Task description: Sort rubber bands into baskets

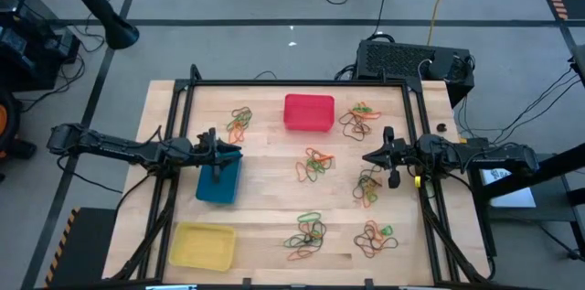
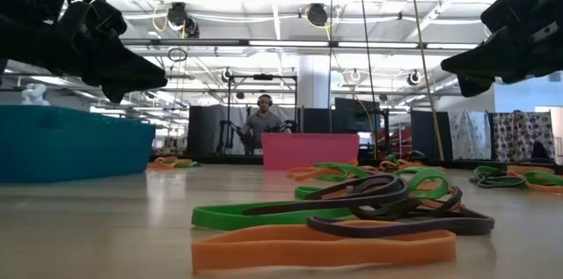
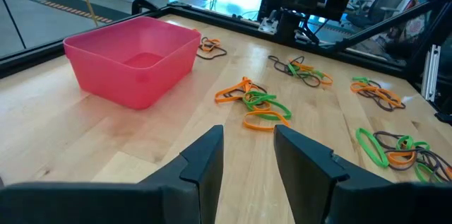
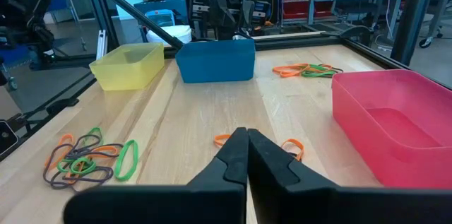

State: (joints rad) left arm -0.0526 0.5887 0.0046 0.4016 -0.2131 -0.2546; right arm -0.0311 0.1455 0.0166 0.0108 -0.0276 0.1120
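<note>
Orange and green rubber bands point(image 2: 352, 217) are lying in loose tangles across the wooden table point(image 1: 265, 208), none yet visible in a tub. Over the blue basket point(image 1: 219, 183) the left gripper point(image 1: 222, 151) is hovering with fingers parted and empty. Opposite, the right gripper point(image 1: 377, 155) is hanging closed on nothing near the central cluster point(image 1: 317, 166). Seemingly a pick is being set up; next, one gripper needs to descend onto a single band. Red basket point(image 1: 308, 112) and yellow basket point(image 1: 202, 244) are waiting.

Bright overhead light, blurred foreground
</note>
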